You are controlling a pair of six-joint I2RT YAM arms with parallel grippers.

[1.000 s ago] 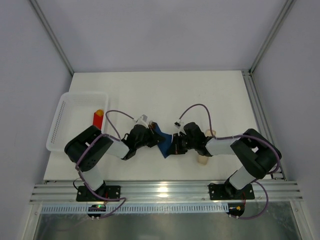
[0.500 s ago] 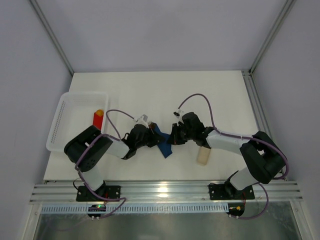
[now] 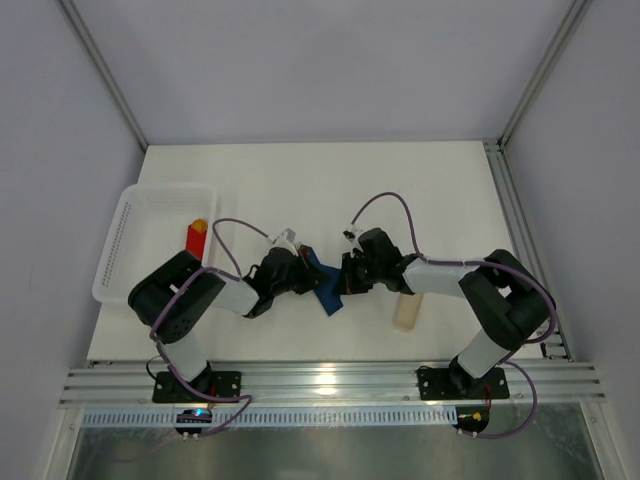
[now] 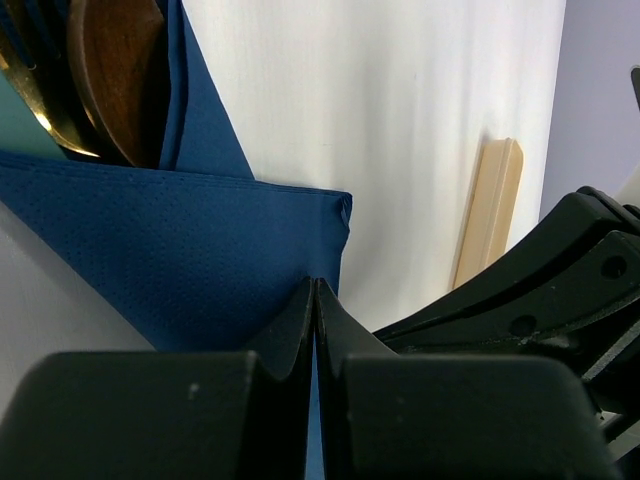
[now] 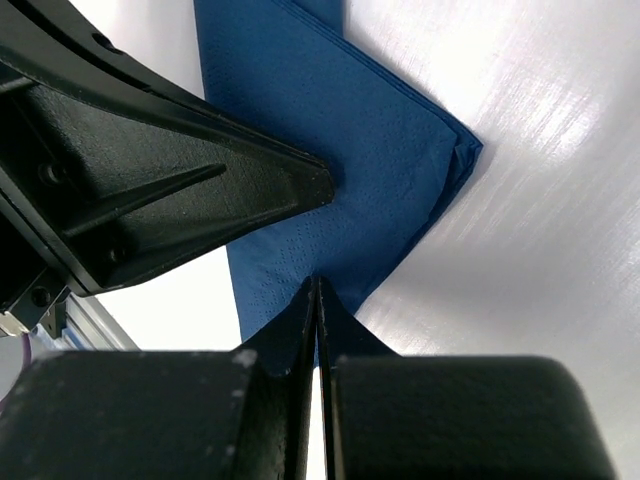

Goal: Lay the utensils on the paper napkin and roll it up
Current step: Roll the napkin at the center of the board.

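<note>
The paper napkin [image 3: 326, 293] lies folded into a navy wedge between my two arms at the table's middle. In the left wrist view the utensils [image 4: 112, 85] show as copper-brown pieces tucked inside the napkin [image 4: 170, 260], their ends sticking out at the top left. My left gripper [image 4: 315, 285] is shut, its tips pressed on the napkin's middle. My right gripper [image 5: 317, 283] is also shut, tips resting on the napkin [image 5: 340, 150] from the opposite side. From above, the left gripper [image 3: 308, 277] and right gripper [image 3: 340, 282] nearly meet over the napkin.
A pale beige bar [image 3: 405, 312] lies right of the napkin, also visible as the bar [image 4: 488, 210] past the right arm. A white basket [image 3: 118, 240] at the left holds a red block with an orange tip [image 3: 197, 238].
The right arm swung its forearm away from the near side, uncovering the beige bar, and its gripper shifted slightly up along the napkin. The left arm and napkin barely moved.
</note>
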